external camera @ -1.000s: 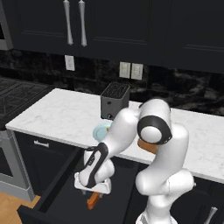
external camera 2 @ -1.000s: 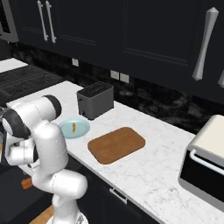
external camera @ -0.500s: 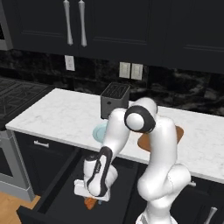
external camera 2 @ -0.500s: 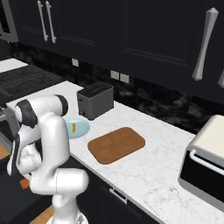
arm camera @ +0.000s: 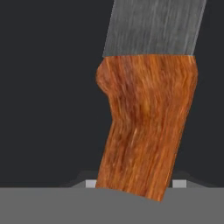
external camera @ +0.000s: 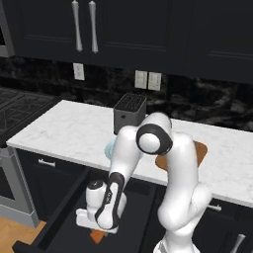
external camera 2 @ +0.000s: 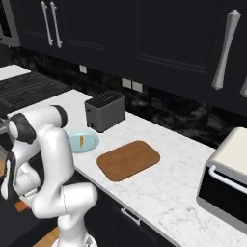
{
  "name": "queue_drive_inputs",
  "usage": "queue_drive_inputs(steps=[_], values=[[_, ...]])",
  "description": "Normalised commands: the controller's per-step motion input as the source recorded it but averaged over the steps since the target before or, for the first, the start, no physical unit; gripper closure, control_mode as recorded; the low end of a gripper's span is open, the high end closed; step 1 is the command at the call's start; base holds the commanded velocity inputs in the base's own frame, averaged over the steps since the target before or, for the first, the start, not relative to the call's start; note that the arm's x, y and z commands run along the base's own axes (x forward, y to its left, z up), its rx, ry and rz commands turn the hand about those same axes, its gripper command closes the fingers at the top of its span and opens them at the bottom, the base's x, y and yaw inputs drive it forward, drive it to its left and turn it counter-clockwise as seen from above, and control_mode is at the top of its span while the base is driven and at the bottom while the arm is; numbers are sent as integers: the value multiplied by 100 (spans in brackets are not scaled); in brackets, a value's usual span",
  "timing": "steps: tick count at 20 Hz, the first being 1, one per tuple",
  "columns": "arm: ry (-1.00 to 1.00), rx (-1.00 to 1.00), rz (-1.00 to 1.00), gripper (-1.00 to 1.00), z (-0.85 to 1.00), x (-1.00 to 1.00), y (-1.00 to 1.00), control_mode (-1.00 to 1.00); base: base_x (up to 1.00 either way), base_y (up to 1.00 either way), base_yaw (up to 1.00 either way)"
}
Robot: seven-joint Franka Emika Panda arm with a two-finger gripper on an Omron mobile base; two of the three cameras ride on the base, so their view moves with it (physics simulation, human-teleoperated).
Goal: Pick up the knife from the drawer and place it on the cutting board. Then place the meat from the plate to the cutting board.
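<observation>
Reaching down into the open drawer (external camera: pixel 59 217), left of the toaster (external camera: pixel 129 113) and below the counter (external camera: pixel 64 131), the arm is putting the gripper (external camera: pixel 99 231) right over the knife (arm camera: pixel 146 127). Hand view is showing the orange wood handle running between the two finger tips (arm camera: pixel 90 183), grey blade pointing away; tips are sitting just beside the handle on either side, but can't tell if they're pinching it or still clear. A bit of orange handle is poking out under the hand in the drawer. Right of the toaster: the pale blue plate (external camera 2: pixel 72 144) is carrying the meat (external camera 2: pixel 81 141), then the cutting board (external camera 2: pixel 128 159) is lying bare, well apart from the knife.
</observation>
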Motion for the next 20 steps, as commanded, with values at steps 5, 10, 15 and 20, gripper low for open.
queue_drive_inputs(steps=[5,10,15,20], values=[[0,0,-4,100,44,-9,9,-100,0,0,0],[-9,0,-1,100,100,-52,1,-100,0,0,0],[-11,0,-4,100,100,-38,0,-100,0,0,0],[-18,0,-8,100,100,0,-1,-100,0,0,0]])
